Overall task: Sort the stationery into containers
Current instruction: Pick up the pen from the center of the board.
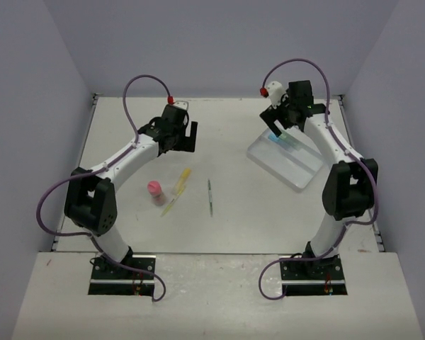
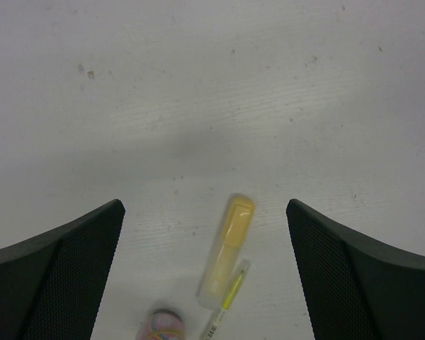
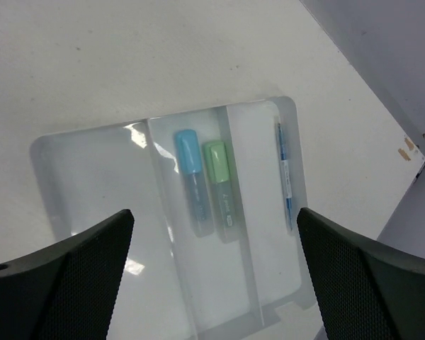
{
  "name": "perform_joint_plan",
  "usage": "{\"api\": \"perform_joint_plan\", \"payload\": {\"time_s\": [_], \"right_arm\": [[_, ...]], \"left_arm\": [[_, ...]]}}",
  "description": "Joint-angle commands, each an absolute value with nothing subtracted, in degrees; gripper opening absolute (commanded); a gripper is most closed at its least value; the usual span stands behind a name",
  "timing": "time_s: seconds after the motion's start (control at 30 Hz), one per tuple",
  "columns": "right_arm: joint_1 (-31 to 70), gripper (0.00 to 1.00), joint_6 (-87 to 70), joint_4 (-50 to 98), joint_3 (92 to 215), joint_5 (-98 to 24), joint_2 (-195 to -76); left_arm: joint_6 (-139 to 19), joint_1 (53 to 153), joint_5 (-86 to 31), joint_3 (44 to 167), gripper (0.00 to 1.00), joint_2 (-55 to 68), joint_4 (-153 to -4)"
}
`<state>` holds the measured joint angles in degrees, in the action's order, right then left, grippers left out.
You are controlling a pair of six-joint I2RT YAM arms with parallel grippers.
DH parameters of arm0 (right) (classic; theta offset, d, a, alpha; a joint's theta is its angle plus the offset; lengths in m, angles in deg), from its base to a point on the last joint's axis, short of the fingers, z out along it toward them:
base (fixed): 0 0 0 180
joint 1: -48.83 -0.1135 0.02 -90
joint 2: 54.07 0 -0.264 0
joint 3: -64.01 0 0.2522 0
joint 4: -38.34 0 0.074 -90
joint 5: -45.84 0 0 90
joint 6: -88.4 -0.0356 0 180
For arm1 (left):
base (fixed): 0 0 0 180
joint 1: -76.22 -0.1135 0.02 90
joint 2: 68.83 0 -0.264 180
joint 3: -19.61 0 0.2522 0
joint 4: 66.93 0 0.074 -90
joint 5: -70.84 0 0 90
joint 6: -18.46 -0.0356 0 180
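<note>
The clear three-compartment tray (image 1: 287, 168) lies at the right and also shows in the right wrist view (image 3: 92, 184). Its middle compartment holds a light-blue stick (image 3: 193, 180) and a green stick (image 3: 222, 188); the far compartment holds a slim blue pen (image 3: 285, 177). My right gripper (image 3: 212, 283) hovers open and empty above the tray. My left gripper (image 2: 205, 276) is open and empty above the yellow marker (image 2: 227, 251), the thin yellow-green pen (image 2: 228, 297) and the pink cylinder (image 2: 163, 327). From above I see the marker (image 1: 182, 180), the pink cylinder (image 1: 156, 190) and a thin green pen (image 1: 210, 196).
The white table is walled by grey panels at the left, back and right. The table's right edge and a wall corner (image 3: 418, 152) lie close behind the tray. Both arm bases stand at the near edge.
</note>
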<state>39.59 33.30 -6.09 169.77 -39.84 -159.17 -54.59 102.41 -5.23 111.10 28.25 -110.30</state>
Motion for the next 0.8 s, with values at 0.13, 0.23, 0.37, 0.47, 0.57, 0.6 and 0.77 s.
{"api": "perform_joint_plan", "payload": {"time_s": [0.13,0.23,0.37,0.47,0.57,0.6,0.77], "right_arm": [[32.1,0.99,12.5,1.8,155.3,-37.5,-139.5],[28.8,0.99,7.0,3.9,149.5,-38.6,-134.9],[26.1,0.99,-0.1,9.3,140.3,-35.8,-128.0],[25.8,0.99,-5.4,10.2,137.7,-33.9,-124.7],[25.7,0.99,-9.9,7.6,137.8,-33.2,-122.9],[25.5,0.99,-10.8,7.4,137.2,-32.9,-122.1],[24.6,0.99,-15.1,8.3,134.8,-33.8,-118.1]], "left_arm": [[-54.1,102.0,-10.1,110.1,0.82,33.0,-107.6],[-54.1,102.1,-11.1,108.7,0.75,33.8,-107.5],[-54.5,102.1,-13.8,106.1,0.72,34.3,-106.5],[-54.6,102.2,-14.9,104.6,0.67,34.9,-105.9],[-54.3,102.2,-15.3,103.8,0.60,36.0,-105.3],[-54.2,102.3,-15.4,103.5,0.59,36.3,-105.0],[-53.7,103.1,-15.0,102.0,0.51,38.8,-103.9]]}}
